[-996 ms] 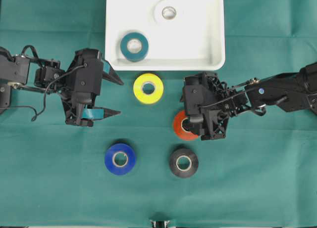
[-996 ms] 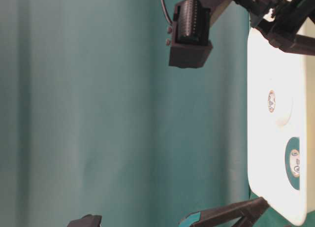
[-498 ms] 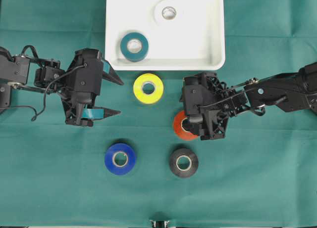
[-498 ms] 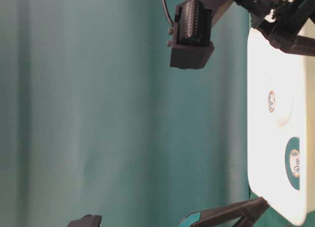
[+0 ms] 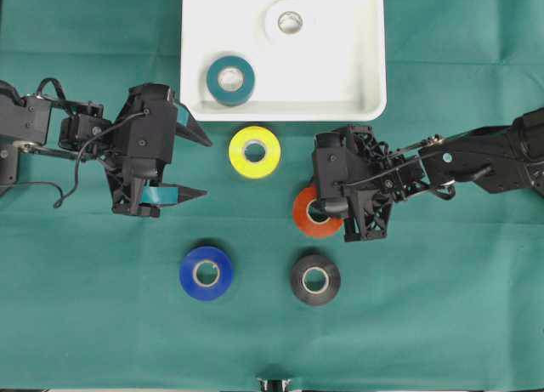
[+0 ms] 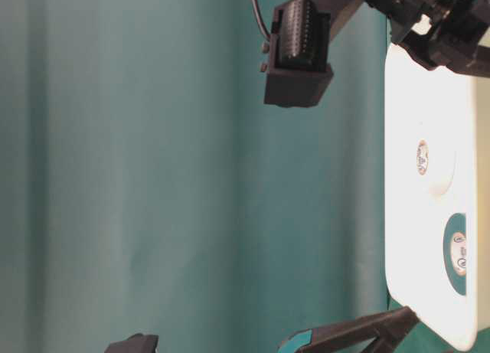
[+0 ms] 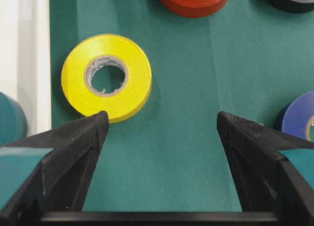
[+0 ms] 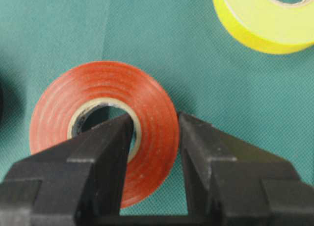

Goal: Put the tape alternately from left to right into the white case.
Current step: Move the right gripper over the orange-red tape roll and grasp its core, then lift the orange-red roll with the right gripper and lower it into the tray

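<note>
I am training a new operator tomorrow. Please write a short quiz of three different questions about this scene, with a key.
1. True or false: the white case holds three rolls.
2. The right gripper is shut on which roll? A) yellow roll B) red-orange roll C) black roll
3. Fill in: the open left gripper holds ____.

Key:
1. False; only the teal roll and the white roll lie in it.
2. B, the red-orange roll, one finger inside its core.
3. Nothing.
</note>
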Controlling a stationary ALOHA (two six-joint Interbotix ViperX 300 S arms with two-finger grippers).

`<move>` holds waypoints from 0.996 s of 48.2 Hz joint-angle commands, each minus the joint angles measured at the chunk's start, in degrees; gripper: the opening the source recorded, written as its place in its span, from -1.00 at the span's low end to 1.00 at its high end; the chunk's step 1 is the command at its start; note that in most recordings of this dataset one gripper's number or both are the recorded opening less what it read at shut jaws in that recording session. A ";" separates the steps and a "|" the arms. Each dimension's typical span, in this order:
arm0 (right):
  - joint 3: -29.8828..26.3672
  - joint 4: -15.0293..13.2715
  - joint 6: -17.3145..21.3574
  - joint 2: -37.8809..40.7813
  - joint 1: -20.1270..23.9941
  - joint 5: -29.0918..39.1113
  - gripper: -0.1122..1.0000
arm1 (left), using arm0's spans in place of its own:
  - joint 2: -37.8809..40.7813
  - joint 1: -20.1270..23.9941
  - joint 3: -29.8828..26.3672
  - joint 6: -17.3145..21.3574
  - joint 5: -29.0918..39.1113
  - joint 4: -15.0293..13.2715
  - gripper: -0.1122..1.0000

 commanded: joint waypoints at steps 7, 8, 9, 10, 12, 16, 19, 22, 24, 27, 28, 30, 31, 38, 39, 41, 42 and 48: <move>-1.14 -0.09 0.18 -1.32 0.09 -0.26 -0.76 | -0.62 -0.18 -0.79 0.00 -0.35 -0.09 0.85; -1.14 -0.09 0.18 -1.41 0.00 -0.18 -0.76 | -0.62 -0.18 -0.79 0.00 -0.35 -0.09 0.85; -1.14 -0.18 0.18 -1.49 0.09 -0.18 -0.76 | -0.62 -0.18 -0.79 0.00 -0.35 -0.09 0.85; -1.14 -0.09 0.18 -1.76 0.09 -0.18 -0.76 | -0.62 -0.18 -0.79 0.00 -0.35 -0.18 0.85; -1.14 -0.18 0.18 -2.11 0.18 0.00 -0.76 | -0.62 -0.18 -0.79 0.00 -0.35 -0.09 0.85; -1.14 -0.18 0.18 -3.78 0.53 1.05 -0.76 | -0.62 -0.18 -0.79 0.00 -0.35 -0.09 0.85; -1.23 -0.09 0.26 -5.19 0.79 2.29 -0.76 | -0.62 -0.18 -0.79 0.00 -0.35 -0.18 0.85; -1.23 -0.09 0.26 -6.50 1.05 3.52 -0.76 | -0.70 -0.18 -0.79 0.00 -0.35 -0.18 0.85; -1.32 0.00 0.26 -7.29 1.14 4.39 -0.76 | -0.62 -0.18 -0.79 0.00 -0.35 -0.09 0.85; -1.32 0.09 0.26 -8.17 1.32 5.27 -0.76 | -0.62 -0.18 -0.79 0.00 -0.35 -0.18 0.85; -1.32 0.09 0.35 -8.44 1.32 5.54 -0.76 | -0.62 -0.18 -0.79 0.00 -0.35 -0.09 0.85; -1.32 0.09 0.62 -8.79 1.32 5.80 -0.76 | -0.62 -0.18 -0.79 0.00 -0.35 -0.18 0.85; -1.32 0.09 0.79 -8.88 1.32 5.98 -0.76 | -0.62 -0.18 -0.70 0.00 -0.35 -0.18 0.85; -1.32 0.00 1.85 -8.96 1.32 6.06 -0.76 | -0.62 -0.18 -0.62 0.00 -0.35 -0.18 0.85; -1.32 -0.09 1.85 -8.96 1.32 6.06 -0.76 | -0.62 -0.18 -0.70 0.00 -0.35 -0.09 0.85; -1.32 -0.09 1.85 -8.96 1.23 6.06 -0.76 | -0.62 -0.18 -0.62 0.00 -0.26 -0.18 0.85; -1.32 -0.09 1.85 -8.96 1.14 6.06 -0.76 | -0.62 -0.18 -0.70 0.00 -0.35 -0.09 0.85; -1.76 -0.18 1.85 -8.96 0.26 6.50 -0.76 | -0.62 -0.18 -0.79 0.00 -0.35 -0.09 0.85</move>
